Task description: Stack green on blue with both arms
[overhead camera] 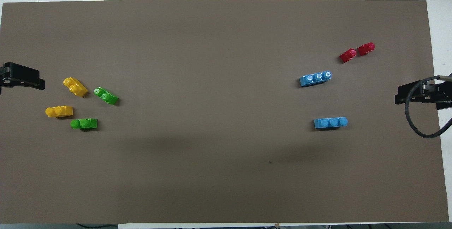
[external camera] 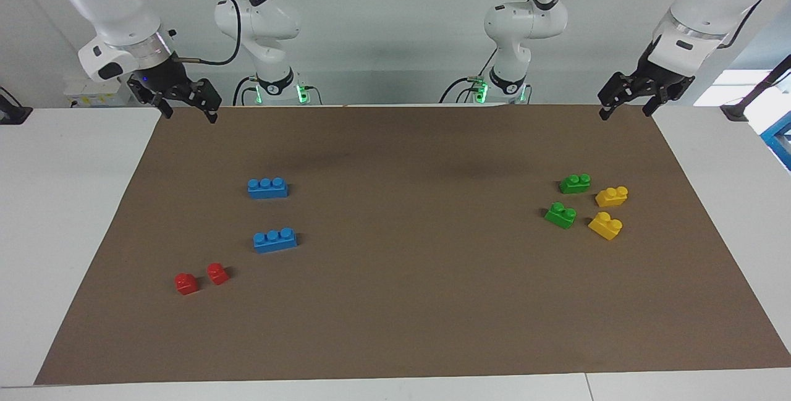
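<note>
I see two green bricks (external camera: 575, 183) (external camera: 560, 215) lying at the right of the facing view, both flat on the brown mat (external camera: 408, 302), studs up, each just beside a yellow brick (external camera: 612, 196) (external camera: 605, 225). The two blue bricks (external camera: 267, 188) (external camera: 275, 240), three studs each, sit well apart from them at the left middle of that view, one below the other, with two small red bricks (external camera: 186, 283) (external camera: 217, 273) lower still. Nothing is stacked yet. My left gripper (external camera: 629, 104) hangs at the upper right of the frame over the mat's corner, fingers spread wide and empty; my right gripper (external camera: 185, 104) hangs at the upper left, likewise wide and holding nothing. My worry from here: the green and yellow bricks are crowded, so an open jaw coming down could nudge a yellow neighbour or clamp both. The lower green brick lies turned at an angle, so a gripper not rotated to match may pinch its corners and let it slip. On the stack itself, misaligned studs could shove the loose blue brick aside.
</note>
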Robot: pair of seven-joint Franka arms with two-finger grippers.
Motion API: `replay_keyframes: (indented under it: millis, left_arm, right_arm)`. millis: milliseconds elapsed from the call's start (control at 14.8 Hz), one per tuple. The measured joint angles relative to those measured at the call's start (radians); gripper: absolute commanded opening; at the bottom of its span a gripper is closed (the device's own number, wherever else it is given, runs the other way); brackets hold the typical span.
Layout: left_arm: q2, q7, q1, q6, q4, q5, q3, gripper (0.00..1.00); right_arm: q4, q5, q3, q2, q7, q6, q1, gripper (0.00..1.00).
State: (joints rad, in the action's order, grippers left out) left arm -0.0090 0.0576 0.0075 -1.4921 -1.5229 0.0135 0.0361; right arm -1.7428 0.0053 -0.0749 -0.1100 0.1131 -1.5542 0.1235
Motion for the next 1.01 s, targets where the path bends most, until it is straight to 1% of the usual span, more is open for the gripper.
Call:
replay_keyframes:
  millis: [338, 744, 879, 1014]
  left_arm:
    - [0.000, 0.000, 0.000, 0.000, 0.000, 0.000, 0.001, 1.00]
    - [0.000, 0.001, 0.000, 0.000, -0.003, 0.000, 0.001, 1.00]
    - [-0.005, 0.023, 0.000, -0.005, -0.018, 0.000, 0.000, 1.00]
    - [-0.020, 0.101, 0.000, -0.038, -0.062, 0.000, 0.001, 1.00]
  right_arm:
    - [-0.009, 0.000, 0.000, -0.001, -0.108, -0.028, 0.000, 1.00]
    - [-0.023, 0.000, 0.001, -0.005, -0.116, -0.031, 0.001, 1.00]
    - [-0.027, 0.000, 0.004, -0.010, -0.117, -0.031, 0.003, 1.00]
    - [-0.028, 0.000, 0.007, -0.015, -0.117, -0.031, 0.005, 1.00]
